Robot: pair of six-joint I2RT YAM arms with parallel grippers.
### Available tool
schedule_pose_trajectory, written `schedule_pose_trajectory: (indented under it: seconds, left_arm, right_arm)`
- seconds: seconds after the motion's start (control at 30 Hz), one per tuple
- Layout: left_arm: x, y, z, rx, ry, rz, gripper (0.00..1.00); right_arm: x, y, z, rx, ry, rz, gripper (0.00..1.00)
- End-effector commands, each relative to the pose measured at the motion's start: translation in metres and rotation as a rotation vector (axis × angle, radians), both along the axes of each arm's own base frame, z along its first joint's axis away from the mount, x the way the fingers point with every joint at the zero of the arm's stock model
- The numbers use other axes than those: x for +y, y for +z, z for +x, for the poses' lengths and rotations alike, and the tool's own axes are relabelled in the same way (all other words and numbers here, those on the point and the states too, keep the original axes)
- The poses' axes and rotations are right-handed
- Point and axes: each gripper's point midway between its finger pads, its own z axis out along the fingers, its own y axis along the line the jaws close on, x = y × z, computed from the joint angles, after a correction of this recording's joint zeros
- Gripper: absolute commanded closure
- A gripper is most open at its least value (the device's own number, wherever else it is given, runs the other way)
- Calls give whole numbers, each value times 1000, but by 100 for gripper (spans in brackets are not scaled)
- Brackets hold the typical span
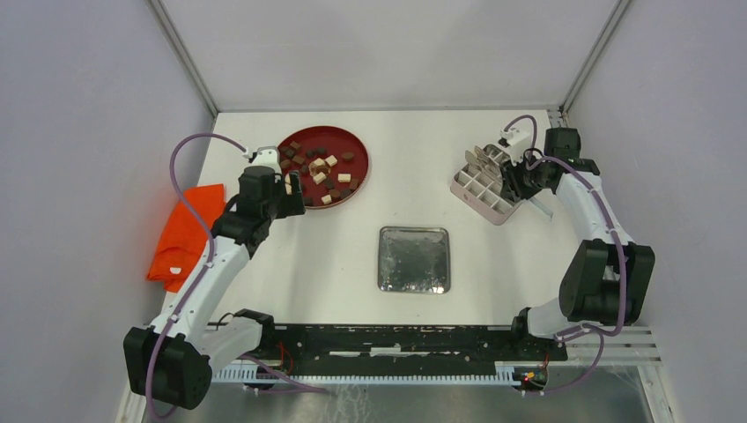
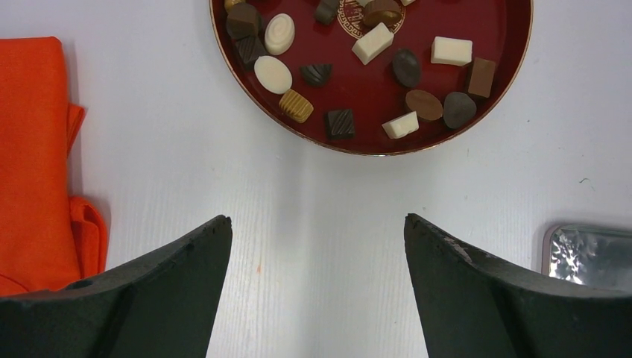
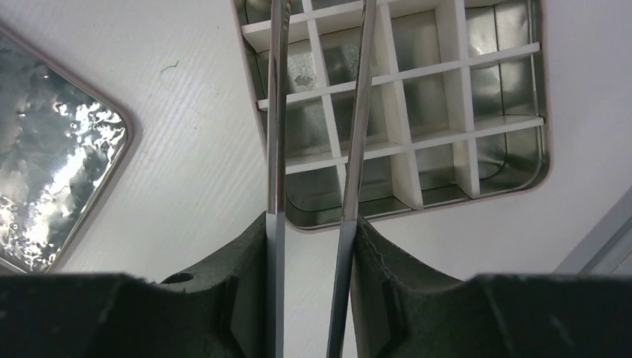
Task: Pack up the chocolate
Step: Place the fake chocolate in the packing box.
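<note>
Dark-red and round, the plate (image 2: 365, 89) sits at the far left of the white table (image 2: 149, 149) and carries the chocolate (image 2: 273, 74): small dark brown, light brown and cream-white pieces, oval, square and ribbed, scattered loosely across it. We see the left claw (image 2: 317, 220) hovering over bare table just short of the plate's near rim, its two black fingers spread wide with nothing between them. A folded orange cloth (image 2: 33, 149) lies at the table's left edge, beside that arm. At the far right stands the pale pinkish box with white grid dividers (image 3: 454, 97). Over it the right claw (image 3: 311, 220) is closed partway on a pair of thin metal tweezers (image 3: 277, 112), one blade against each finger. The blades reach out above the box's compartments; we cannot tell what their tips do, as they run out of view. A square silver tray (image 1: 414, 258) lies mid-table, well apart from both plate and box.
</note>
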Motion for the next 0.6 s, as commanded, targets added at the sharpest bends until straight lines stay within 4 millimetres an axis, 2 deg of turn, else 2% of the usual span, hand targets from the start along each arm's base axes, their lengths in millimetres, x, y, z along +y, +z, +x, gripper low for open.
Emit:
schedule_pose_trajectory:
  seconds: [0.0, 0.57]
  left_arm:
    - [-1, 10, 4, -44, -41, 20, 10]
    - [-2, 10, 5, -41, -47, 17, 10]
  right_arm:
    - [-3, 4, 1, -36, 43, 6, 97]
    - [-1, -23, -25, 66, 114, 18, 90]
